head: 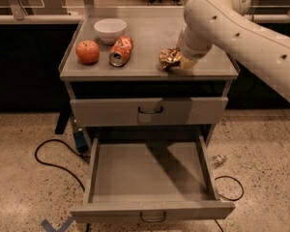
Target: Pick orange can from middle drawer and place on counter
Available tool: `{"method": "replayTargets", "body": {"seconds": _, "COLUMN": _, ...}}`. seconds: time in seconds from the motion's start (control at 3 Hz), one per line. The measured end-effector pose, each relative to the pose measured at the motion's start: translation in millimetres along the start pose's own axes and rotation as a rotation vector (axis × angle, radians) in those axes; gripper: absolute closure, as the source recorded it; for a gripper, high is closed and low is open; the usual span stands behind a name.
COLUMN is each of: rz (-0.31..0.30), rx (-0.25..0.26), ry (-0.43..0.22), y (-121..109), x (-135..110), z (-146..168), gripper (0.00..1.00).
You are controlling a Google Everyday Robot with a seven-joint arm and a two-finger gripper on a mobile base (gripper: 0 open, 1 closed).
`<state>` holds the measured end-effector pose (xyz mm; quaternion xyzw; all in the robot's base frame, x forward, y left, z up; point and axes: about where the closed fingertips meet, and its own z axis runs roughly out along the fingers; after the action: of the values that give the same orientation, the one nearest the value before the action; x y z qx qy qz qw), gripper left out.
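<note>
The orange can (169,58), a crumpled gold-brown can, is over the front right part of the counter (150,35), low on its surface. My gripper (178,60) is right at the can, mostly hidden behind my white wrist, with the arm reaching in from the upper right. The middle drawer (135,175) is pulled wide open below. Its grey floor is bare and partly in my arm's shadow.
A red apple (87,51), a white bowl (110,29) and a red-orange can (121,50) lying on its side sit on the counter's left half. The upper drawer (150,111) is closed. Cables (53,158) and a small object (217,160) lie on the floor.
</note>
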<state>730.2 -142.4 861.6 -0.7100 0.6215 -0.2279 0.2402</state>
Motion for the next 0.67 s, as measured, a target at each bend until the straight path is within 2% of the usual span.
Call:
{"method": "replayTargets", "body": {"seconds": 0.33, "rz": -0.007, "rx": -0.057, "ry": 0.049, "y": -24, "x": 26, "z": 46, "gripper": 1.0}}
{"method": "replayTargets", "body": {"seconds": 0.67, "rz": 0.03, "rx": -0.002, "ry": 0.068, "y": -53, "x": 46, "z": 34, "gripper": 0.81}}
